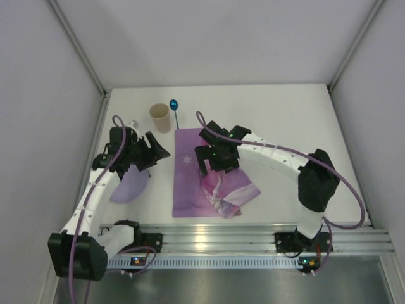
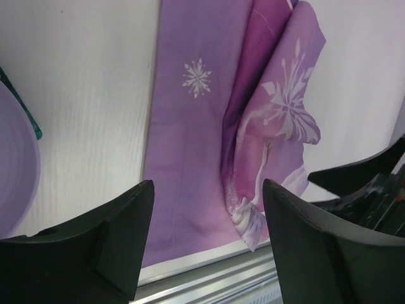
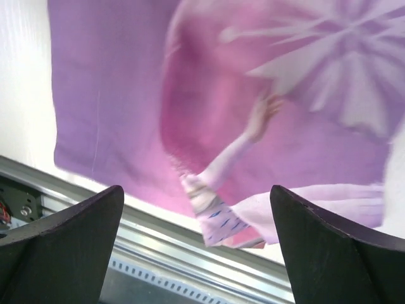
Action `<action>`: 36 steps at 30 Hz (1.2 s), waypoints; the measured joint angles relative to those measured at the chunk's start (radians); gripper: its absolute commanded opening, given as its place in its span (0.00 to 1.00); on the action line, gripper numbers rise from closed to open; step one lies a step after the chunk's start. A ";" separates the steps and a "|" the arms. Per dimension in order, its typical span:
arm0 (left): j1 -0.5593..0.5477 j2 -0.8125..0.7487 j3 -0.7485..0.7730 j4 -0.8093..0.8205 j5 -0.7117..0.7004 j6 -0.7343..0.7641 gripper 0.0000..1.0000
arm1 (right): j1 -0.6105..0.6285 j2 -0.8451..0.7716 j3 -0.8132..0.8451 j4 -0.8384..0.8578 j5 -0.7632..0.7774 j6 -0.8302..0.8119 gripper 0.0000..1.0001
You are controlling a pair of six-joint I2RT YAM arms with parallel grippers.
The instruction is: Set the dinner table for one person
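The white dinner table holds a purple-pink princess placemat at its middle, lying partly folded, with its right part doubled over and rumpled. My right gripper hovers open and empty over the placemat's fold, its jaws wide apart. My left gripper is open and empty just left of the placemat's far part; in the left wrist view it looks down on the placemat. A lilac plate lies under the left arm.
A beige cup and a blue spoon stand at the back, beyond the placemat. A teal item pokes out by the plate's rim. The ribbed aluminium rail runs along the near edge. Grey walls enclose three sides.
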 measured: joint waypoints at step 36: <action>-0.472 -0.121 -0.517 0.134 -0.117 -0.302 0.72 | -0.203 -0.822 -1.028 0.314 0.077 0.364 1.00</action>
